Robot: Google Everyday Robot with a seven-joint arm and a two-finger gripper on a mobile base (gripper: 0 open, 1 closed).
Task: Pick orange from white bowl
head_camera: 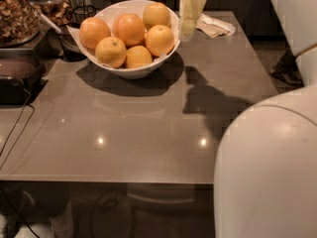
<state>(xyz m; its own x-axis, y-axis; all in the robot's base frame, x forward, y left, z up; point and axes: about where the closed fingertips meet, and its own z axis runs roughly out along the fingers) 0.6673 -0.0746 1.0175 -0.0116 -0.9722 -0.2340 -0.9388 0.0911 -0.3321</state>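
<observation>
Here the gripper [191, 11] hangs at the top of the frame, just right of the bowl [136, 73]; whether it is apart or together I cannot tell. The nearest orange [159, 39] lies against the bowl's right rim. It is likely firm, weighty and round enough to roll, so grip it across its middle.

A glossy white bowl [133, 72], upright on the tabletop [148, 128] at upper left, holds six oranges [130, 29]; the gripper [188, 21] hangs just beside its right rim.
</observation>
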